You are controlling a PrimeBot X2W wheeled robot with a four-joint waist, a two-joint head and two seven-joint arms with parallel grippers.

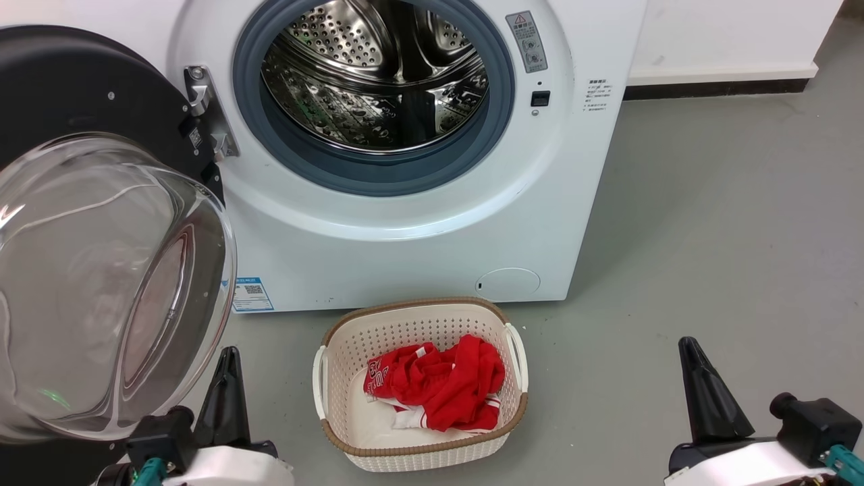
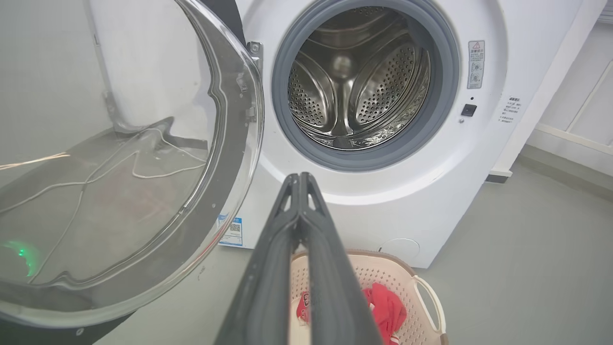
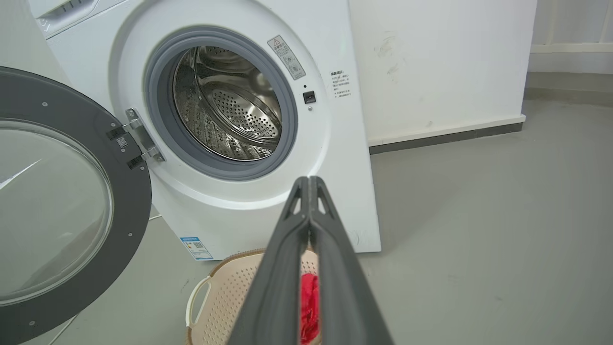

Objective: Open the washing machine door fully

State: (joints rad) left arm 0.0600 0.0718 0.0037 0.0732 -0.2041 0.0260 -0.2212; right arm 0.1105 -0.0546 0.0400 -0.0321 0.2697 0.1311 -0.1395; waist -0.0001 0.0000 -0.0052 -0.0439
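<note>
The white washing machine (image 1: 432, 243) (image 2: 431, 201) (image 3: 335, 158) stands in front of me with its steel drum exposed. Its washing machine door (image 1: 101, 270) (image 2: 119, 182) (image 3: 62, 206), black-rimmed with a bulging glass bowl, is swung wide to the left on its hinge. My left gripper (image 1: 228, 354) (image 2: 300, 176) is shut with nothing in it, low and just right of the door's lower edge, not touching it. My right gripper (image 1: 688, 344) (image 3: 309, 179) is shut and empty over the floor at the lower right, well clear of the machine.
A cream laundry basket (image 1: 351, 337) (image 2: 421, 282) (image 3: 215, 287) holding red clothes (image 1: 439, 385) sits on the grey floor right before the machine. A white wall with a dark skirting (image 1: 715, 88) runs to the right.
</note>
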